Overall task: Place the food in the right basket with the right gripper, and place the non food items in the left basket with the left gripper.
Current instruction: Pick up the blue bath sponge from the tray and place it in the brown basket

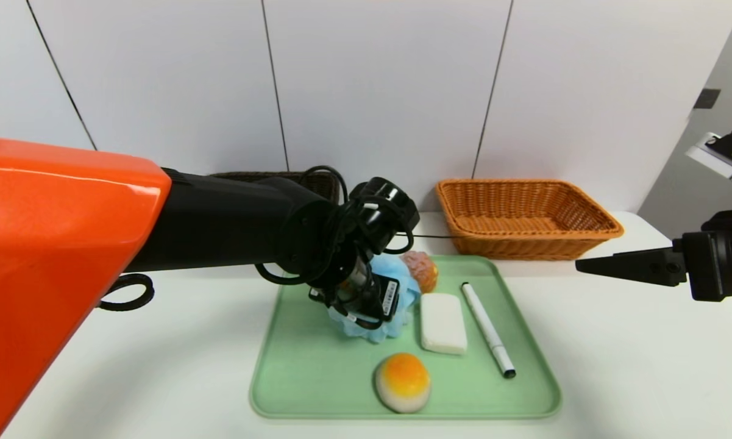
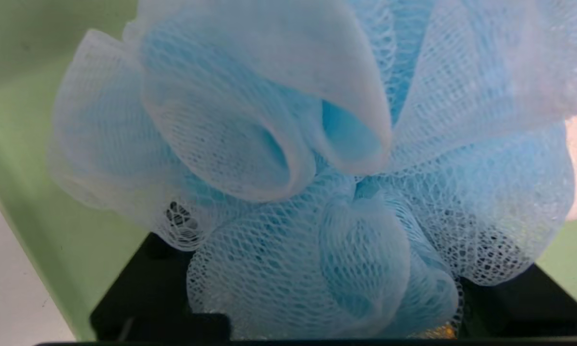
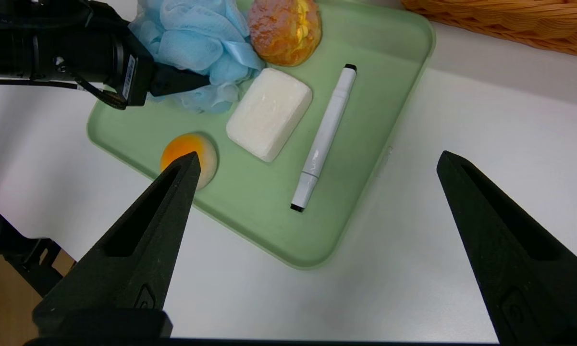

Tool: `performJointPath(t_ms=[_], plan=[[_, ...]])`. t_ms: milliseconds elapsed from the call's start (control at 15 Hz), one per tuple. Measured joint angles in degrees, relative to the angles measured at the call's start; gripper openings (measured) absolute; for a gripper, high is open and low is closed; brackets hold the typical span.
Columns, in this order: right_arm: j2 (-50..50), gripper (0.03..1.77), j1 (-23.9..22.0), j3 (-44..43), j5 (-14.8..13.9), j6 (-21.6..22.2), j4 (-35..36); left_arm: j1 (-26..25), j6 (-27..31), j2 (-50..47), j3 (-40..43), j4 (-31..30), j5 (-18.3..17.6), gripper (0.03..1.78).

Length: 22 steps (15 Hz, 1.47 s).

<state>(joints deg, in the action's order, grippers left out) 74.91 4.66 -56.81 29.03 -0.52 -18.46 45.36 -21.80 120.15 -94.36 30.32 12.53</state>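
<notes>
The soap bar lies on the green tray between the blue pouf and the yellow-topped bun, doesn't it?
Not quite. The soap bar does lie on the green tray, but between the blue pouf and the marker pen. The yellow-topped bun sits nearer the robot, as the head view shows.

A white table (image 1: 615, 366) stands against a white panelled wall (image 1: 378, 85) (thin dark seams between panels).
</notes>
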Motion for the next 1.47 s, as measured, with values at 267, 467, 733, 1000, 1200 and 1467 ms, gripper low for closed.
performJointPath(t_ms=[267,467,733,1000,1200,1467], plan=[[-0.16,1.70,-0.02,0.22,-0.06,0.01,0.00,0.00,0.00,-1.02,0.91,0.29,0.04,0.82],[-0.27,1.70,-0.02,0.56,-0.06,0.04,-0.04,0.00,0.13,-4.69,4.53,0.35,-0.07,0.38],[-0.46,1.70,-0.02,0.72,-0.04,0.09,0.00,0.02,0.33,-12.90,9.08,0.38,-0.22,0.38],[-0.49,1.70,-0.09,0.74,-0.11,0.20,0.00,0.12,1.02,-21.61,10.54,2.21,-0.35,0.37],[-0.52,1.70,-0.11,0.69,-0.06,0.20,0.00,-0.18,4.19,-27.38,8.96,2.82,-0.22,0.36],[-0.52,1.70,-0.11,0.39,-0.04,0.20,0.05,-7.69,11.61,-29.81,2.44,3.83,-0.29,0.36]])
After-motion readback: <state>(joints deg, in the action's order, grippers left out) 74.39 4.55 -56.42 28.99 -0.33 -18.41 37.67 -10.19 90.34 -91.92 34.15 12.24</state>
